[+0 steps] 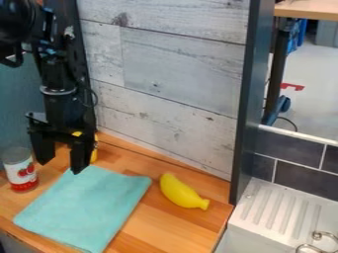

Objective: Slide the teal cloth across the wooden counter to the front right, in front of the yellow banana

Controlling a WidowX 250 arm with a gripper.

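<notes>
The black gripper [63,160] hangs at the upper left, its two fingers apart with nothing held between them. Below and in front of it a turquoise cloth [86,210] lies flat on the wooden counter. To the cloth's right rests a yellow banana-shaped toy [182,191], its tip toward the lower right. A can [21,170] with a red and white label stands upright at the left edge, left of the gripper. Behind the fingers a yellow object [94,150] is partly hidden.
The wooden counter [158,232] is backed by a pale plank wall [172,79]. A dark upright post [248,108] rises at its right end. Beyond that are a white ribbed sink drainboard [280,210], a metal faucet [323,242] and dark tiles [304,178].
</notes>
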